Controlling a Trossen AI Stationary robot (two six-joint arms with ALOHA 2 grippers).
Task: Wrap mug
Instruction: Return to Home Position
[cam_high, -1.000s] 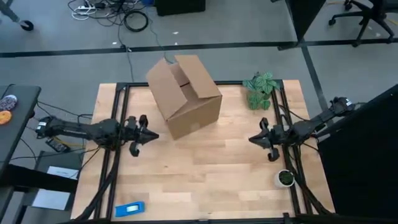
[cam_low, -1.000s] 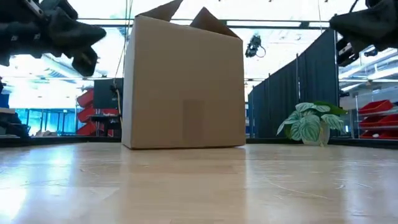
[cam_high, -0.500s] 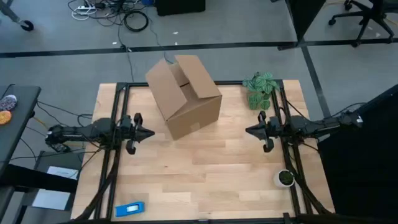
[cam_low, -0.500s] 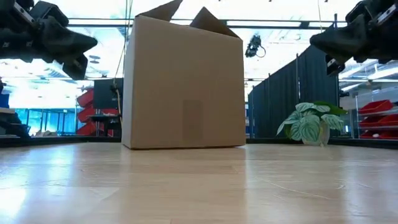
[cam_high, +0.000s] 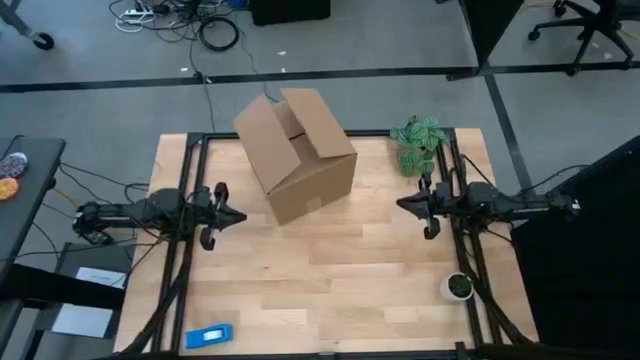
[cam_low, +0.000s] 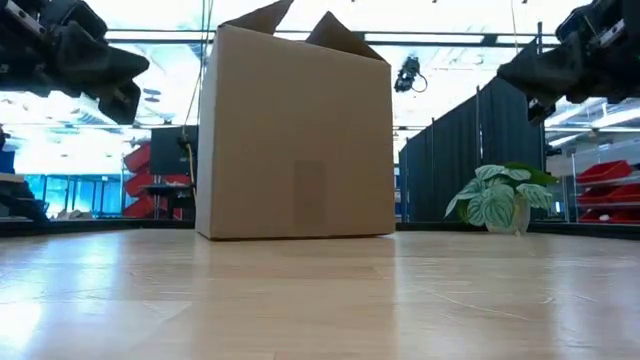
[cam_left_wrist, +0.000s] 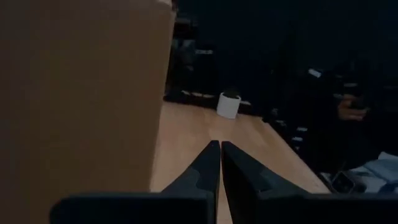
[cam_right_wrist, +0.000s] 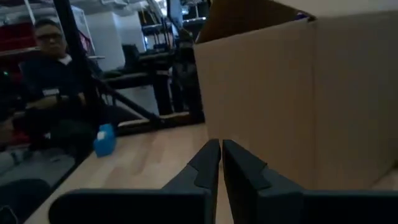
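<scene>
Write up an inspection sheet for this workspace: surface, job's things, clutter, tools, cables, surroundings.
Surface: wooden table, no spill seen.
Job's things: mug not seen; cardboard box at the far middle, flap tips standing up.
Clutter: leafy plant, far right corner; small white pot, right edge; blue object, front left.
Tools: left tool shut, empty, left edge; right tool shut, empty, right edge.
Cables: coil on the floor beyond the table.
Surroundings: seated person in the right wrist view; office chair.
</scene>
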